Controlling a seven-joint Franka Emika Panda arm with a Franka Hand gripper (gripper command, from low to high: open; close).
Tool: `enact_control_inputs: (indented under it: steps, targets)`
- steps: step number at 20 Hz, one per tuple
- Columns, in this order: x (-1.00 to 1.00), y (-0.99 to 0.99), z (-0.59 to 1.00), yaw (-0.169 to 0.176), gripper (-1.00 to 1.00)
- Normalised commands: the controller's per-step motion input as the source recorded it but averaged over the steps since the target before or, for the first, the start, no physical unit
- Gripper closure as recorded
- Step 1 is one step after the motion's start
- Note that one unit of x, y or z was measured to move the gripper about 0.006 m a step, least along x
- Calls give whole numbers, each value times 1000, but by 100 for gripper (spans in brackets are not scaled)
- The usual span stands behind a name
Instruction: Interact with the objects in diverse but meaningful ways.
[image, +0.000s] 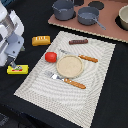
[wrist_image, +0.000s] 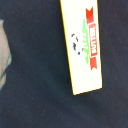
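Yellow labelled bar (image: 17, 69) flat on dark desk (image: 112, 90), just off striped placemat (image: 95, 80) edge, at exterior view's left. White arm over it, pincer (image: 13, 64) low at bar's far end; jaws open, not touching bar. Wrist view: bar (wrist_image: 82, 47) w/ red-green label, lying on bare dark cloth, one fingertip visible, pale blur at left frame edge. Orange ridged bread block (image: 41, 40) on desk, further back, near placemat's far corner, well apart from bar. Red round tomato (image: 50, 57) on placemat, just beside tan round plate (image: 69, 66). Thin brown stick (image: 78, 42) on placemat's far edge. Two orange-handled utensils on mat: one (image: 80, 56) behind plate, one (image: 67, 80) in front, both close to plate rim. Grey long-handled pot (image: 89, 16) on brown board (image: 107, 31) at back, handle pointing toward exterior view's right; second grey pot (image: 63, 9) beside it to the exterior view's left. Black round lid-like disc (image: 96, 5) behind pots. Pale bowl-like thing (image: 123, 19) at board's right end, partly cut off. Near bar: only the placemat edge, tomato some way off across mat. Arm body blocks part of desk at far left of exterior view.
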Motion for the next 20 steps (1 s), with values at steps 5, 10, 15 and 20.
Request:
enact_control_inputs:
  steps: [5,10,15,20]
  targets:
    - [158,-115,-258,0,-100]
    - [22,22,-278,11,-100]
    - [0,22,-273,3,-100]
    - [0,23,-278,2,-100]
